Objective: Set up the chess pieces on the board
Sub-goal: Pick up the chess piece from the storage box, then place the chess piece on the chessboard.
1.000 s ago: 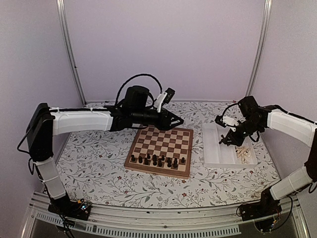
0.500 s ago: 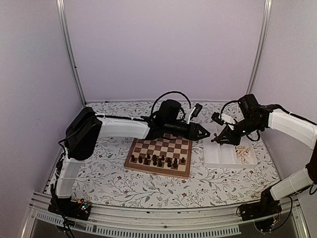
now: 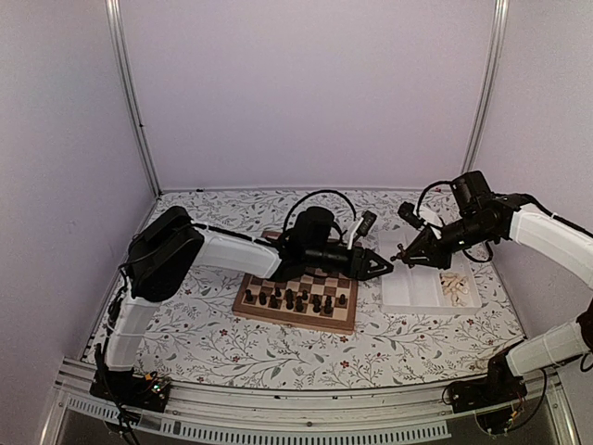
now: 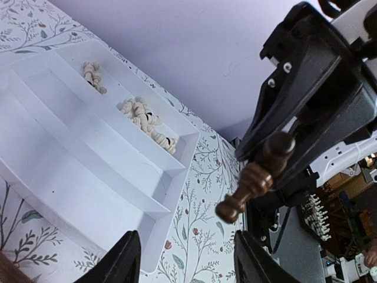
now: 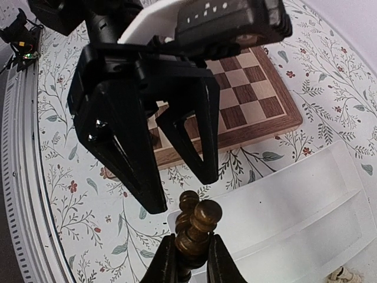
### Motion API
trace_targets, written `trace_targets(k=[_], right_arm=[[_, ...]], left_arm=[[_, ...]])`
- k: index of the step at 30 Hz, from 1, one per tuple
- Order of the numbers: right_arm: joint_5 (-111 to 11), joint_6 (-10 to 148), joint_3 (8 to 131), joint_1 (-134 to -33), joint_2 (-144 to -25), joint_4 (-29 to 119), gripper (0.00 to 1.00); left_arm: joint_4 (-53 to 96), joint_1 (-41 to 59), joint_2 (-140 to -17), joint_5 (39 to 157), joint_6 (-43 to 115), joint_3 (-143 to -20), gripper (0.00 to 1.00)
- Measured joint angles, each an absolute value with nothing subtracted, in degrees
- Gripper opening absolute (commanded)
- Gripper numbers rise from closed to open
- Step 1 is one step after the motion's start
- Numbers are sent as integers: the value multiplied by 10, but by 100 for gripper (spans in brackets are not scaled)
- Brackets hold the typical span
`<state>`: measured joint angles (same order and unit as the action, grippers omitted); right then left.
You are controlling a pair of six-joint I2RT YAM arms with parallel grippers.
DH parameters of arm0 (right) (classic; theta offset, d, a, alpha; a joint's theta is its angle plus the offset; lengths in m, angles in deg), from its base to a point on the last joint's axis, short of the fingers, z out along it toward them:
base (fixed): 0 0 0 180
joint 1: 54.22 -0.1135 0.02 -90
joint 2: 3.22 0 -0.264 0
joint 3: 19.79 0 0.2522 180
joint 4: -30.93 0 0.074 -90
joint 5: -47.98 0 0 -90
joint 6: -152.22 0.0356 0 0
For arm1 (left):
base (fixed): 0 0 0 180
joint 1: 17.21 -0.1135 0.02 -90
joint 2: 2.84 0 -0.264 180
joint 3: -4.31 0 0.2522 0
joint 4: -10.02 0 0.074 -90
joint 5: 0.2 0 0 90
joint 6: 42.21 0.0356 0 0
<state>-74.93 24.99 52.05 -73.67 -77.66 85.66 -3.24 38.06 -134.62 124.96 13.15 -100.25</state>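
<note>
Left gripper (image 3: pixel 386 267) has swung right off the board (image 3: pixel 345 321). Its jaws are spread, empty, facing the dark brown chess piece (image 4: pixel 253 183) just ahead. Right gripper (image 3: pixel 400 257) pinches that piece.

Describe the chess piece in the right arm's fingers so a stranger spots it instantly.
Find the left edge of the white tray. Above it the right gripper pinches a dark brown piece in the air. The other dark pieces stand on the board; the tray's cream pieces lie loose.
</note>
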Motion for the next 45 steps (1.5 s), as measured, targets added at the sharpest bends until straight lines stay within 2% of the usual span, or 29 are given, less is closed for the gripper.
trace_targets(k=[9,27,32,36,42,45], right_arm=[[-771,254,538,-737,-774,859,9],[-774,263,538,-737,-774,865,9],[-770,263,538,-737,-773,867,9],[-759,265,532,-728,-770,854,9],[-737,264,501,-711,-764,813,9],[-737,265,484,-710,-765,798,9]], left_arm=[[-154,381,-1346,1288,86,-980,50],[-209,381,-1346,1311,54,-975,11],[-190,379,-1345,1308,59,-976,5],[-41,368,-1308,1308,93,-977,6],[417,314,-1228,1248,267,-1120,8],[591,260,-1181,1202,336,-1152,5]])
